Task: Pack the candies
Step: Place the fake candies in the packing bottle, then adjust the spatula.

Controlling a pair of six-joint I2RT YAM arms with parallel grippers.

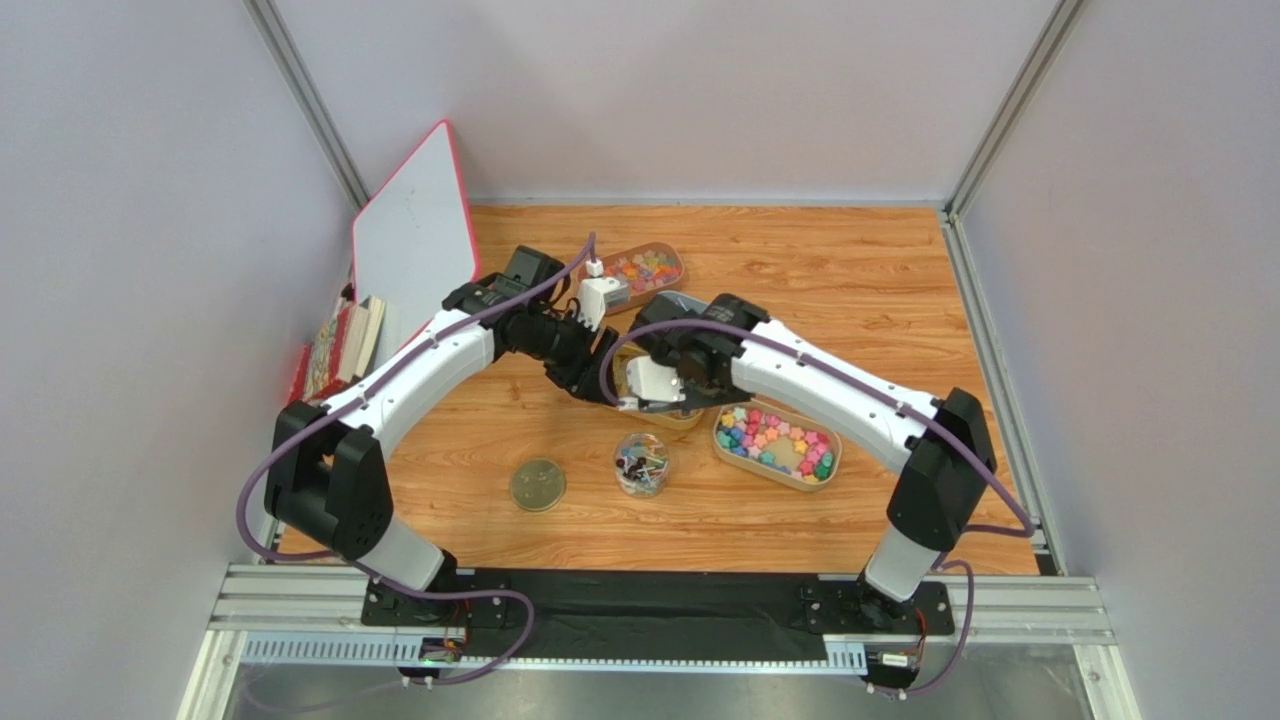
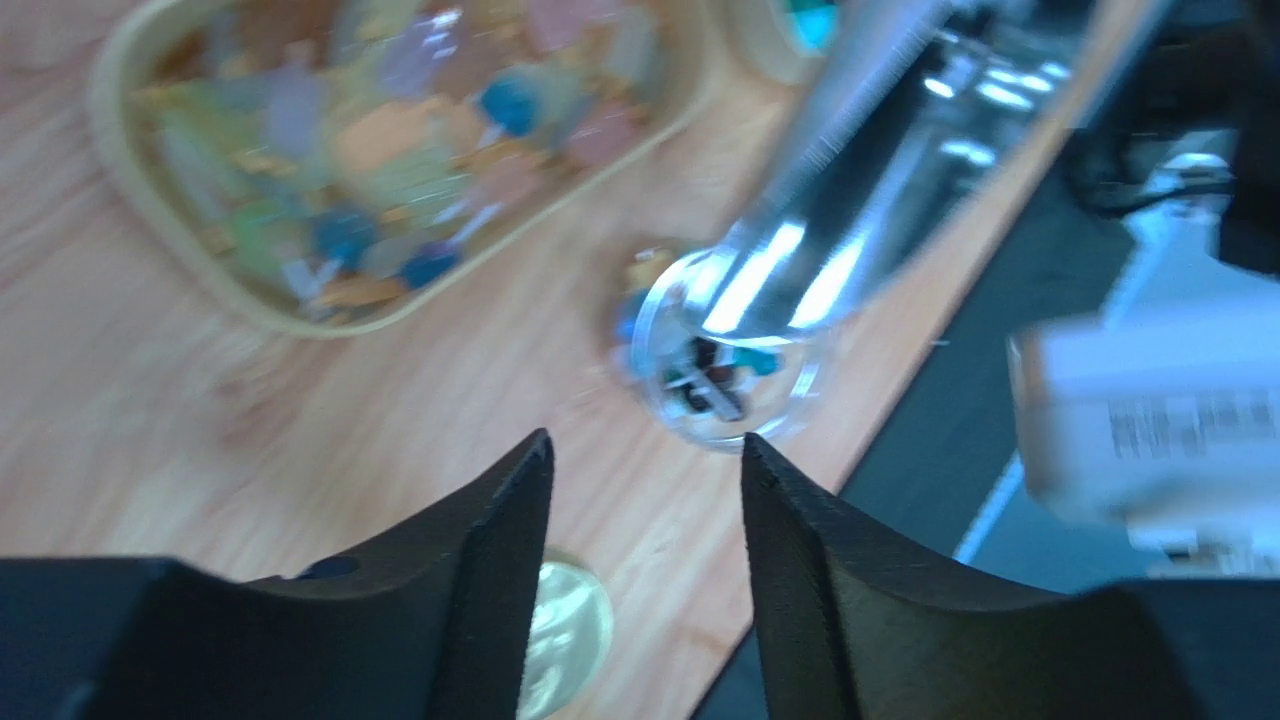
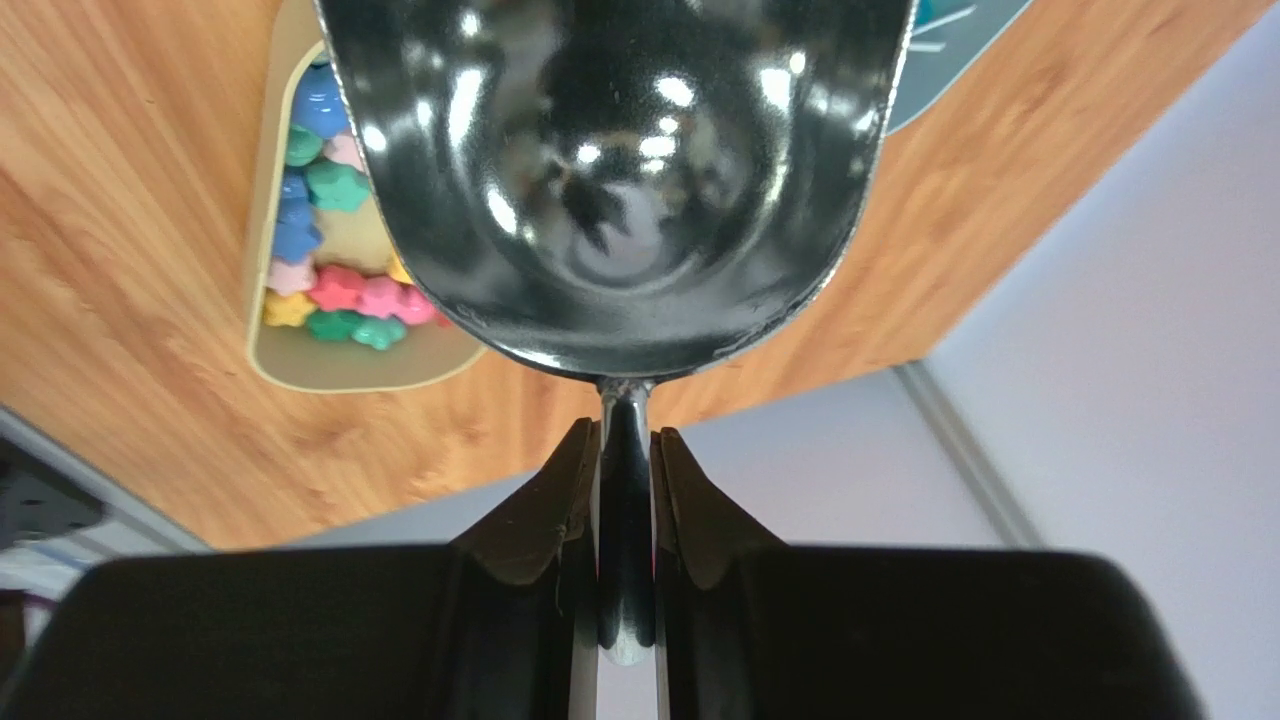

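Note:
My right gripper (image 3: pixel 625 450) is shut on the thin handle of a shiny metal scoop (image 3: pixel 616 180); its bowl looks empty. Under it lies a tan oval tray (image 3: pixel 271 353) of bright pink, green, yellow and blue candies (image 3: pixel 323 255). In the top view this tray (image 1: pixel 774 444) lies to the right of my right gripper (image 1: pixel 661 393). My left gripper (image 1: pixel 579 378) hovers close beside the right one. It is open and empty (image 2: pixel 643 450) above a small clear jar (image 2: pixel 721 360) holding a few candies. The scoop (image 2: pixel 857 165) slants behind the jar.
The jar (image 1: pixel 642 462) stands near the table's front, its round gold lid (image 1: pixel 538 483) flat to its left. A tray of red-orange mixed candies (image 1: pixel 643 270) lies at the back. A white board with a red edge (image 1: pixel 409 225) and books (image 1: pixel 346 342) stand at the left wall.

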